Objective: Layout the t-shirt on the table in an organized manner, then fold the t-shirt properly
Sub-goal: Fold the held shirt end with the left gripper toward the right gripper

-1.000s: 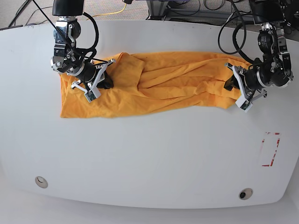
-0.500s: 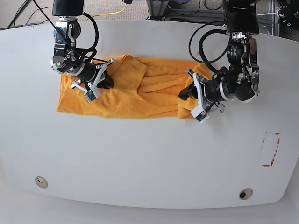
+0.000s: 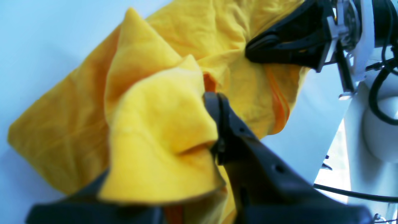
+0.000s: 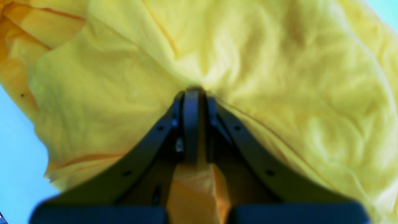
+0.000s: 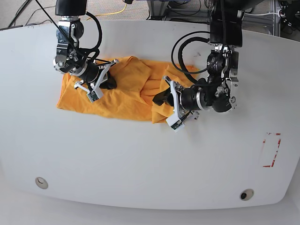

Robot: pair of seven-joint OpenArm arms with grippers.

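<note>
Fold under way, not finished. The t-shirt point(image 5: 123, 91) lies on the far left part of the tabletop point(image 5: 140, 159), bunched into a short, wrinkled band rather than a neat rectangle. The left gripper point(image 5: 161, 97) has its fingers closed on a fold of the cloth at the band's right end, carried in over the rest of the shirt. The right gripper point(image 5: 107, 82) is clamped shut on the fabric near the left end, held above the tabletop.

Judgement: one end is being brought across toward the other; releasing, smoothing and any further folds are left. Edges do not look aligned yet.

Surface: white, smooth, rounded edges, mostly bare. A red tape outline point(image 5: 271, 150) sits at the right, well apart from the shirt. Two round grommets point(image 5: 41, 182) near the front edge. Beyond the far edge: carpet, cables, equipment frames.
</note>
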